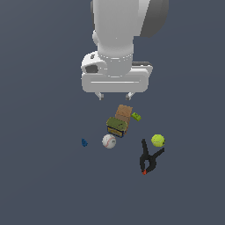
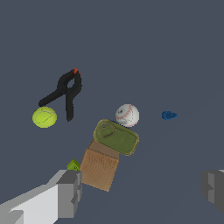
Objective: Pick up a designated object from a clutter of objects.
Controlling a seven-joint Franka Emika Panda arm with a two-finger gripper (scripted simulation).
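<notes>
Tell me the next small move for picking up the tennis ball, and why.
Probably shift the open gripper sideways toward the exterior view's right and nearer the camera, until it hangs over the tennis ball. It is now above the brown box and olive-green tin, while the ball lies apart, beside the black clamp.

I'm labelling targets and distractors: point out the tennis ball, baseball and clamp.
Yellow-green tennis ball [image 1: 158,140], exterior view, centre of ball.
White baseball with red stitching [image 1: 109,141], exterior view, centre.
Black clamp with red tip [image 2: 68,89], wrist view, where handles meet.
</notes>
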